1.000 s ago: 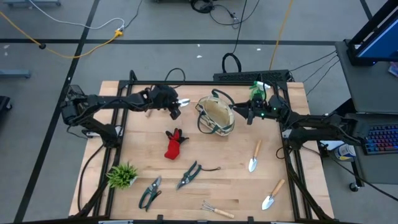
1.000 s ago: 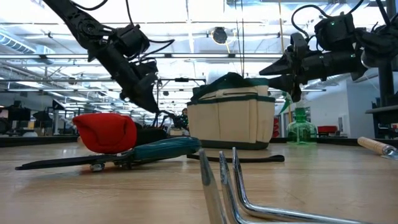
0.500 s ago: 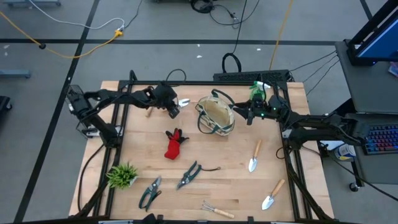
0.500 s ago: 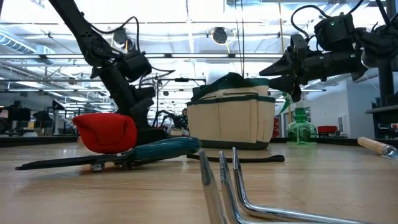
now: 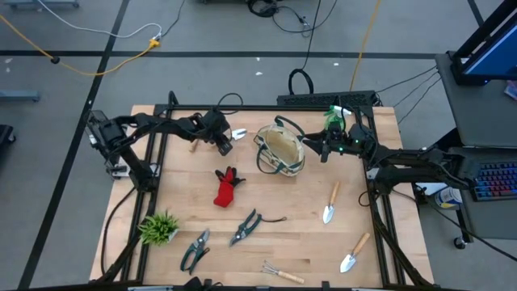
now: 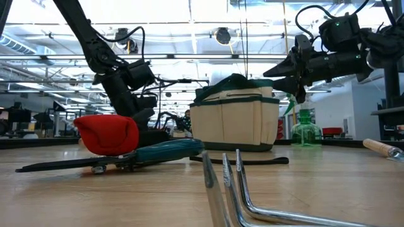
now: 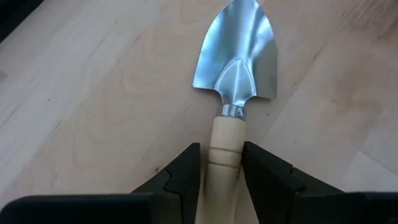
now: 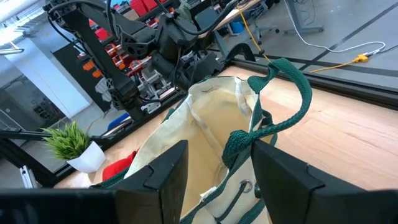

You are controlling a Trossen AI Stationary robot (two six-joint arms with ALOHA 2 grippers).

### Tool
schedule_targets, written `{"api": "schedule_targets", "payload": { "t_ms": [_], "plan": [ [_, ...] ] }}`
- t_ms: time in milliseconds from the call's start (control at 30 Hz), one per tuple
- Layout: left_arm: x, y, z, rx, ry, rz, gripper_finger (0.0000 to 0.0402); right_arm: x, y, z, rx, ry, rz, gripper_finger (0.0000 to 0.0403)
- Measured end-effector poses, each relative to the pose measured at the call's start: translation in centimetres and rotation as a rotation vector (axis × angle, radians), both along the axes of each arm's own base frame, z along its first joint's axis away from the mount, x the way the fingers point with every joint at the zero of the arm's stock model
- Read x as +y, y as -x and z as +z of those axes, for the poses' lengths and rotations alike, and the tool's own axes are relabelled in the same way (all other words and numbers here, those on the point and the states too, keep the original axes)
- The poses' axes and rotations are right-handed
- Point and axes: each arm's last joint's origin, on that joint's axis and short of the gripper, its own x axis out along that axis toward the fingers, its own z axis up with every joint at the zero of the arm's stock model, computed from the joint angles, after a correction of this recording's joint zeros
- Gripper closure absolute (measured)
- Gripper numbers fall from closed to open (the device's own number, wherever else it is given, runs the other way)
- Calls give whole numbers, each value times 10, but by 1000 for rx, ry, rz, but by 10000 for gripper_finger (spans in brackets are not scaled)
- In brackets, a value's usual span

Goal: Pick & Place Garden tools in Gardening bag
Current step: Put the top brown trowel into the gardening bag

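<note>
Left gripper is down at the far side of the table, its two fingers open around the wooden handle of a small trowel whose shiny blade lies flat on the wood just ahead of it. Off to its side, nearer the other arm, sits the gardening bag, mouth open. Right gripper hangs at the bag's rim with a dark green handle loop between its open fingers. On the near side of both grippers lie the red glove, pruning shears, two more trowels and a hand rake. Green spray bottle stands just behind the right gripper.
</note>
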Motion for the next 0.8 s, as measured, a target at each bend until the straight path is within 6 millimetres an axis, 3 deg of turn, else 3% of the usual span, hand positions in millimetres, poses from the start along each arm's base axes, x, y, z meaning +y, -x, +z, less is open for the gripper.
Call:
{"api": "schedule_targets", "payload": {
  "t_ms": [133, 300, 600, 800],
  "plan": [
    [0, 0, 0, 0, 0, -1, 286, 0, 0, 0, 0, 0, 0, 232],
    [0, 0, -1, -1, -1, 1, 331, 0, 0, 0, 0, 0, 0, 232],
    [-1, -1, 4, -20, -20, -3, 332, 0, 0, 0, 0, 0, 0, 232],
    [-10, -3, 24, -50, -89, -8, 332, 0, 0, 0, -2, -10, -1, 232]
  ]
}}
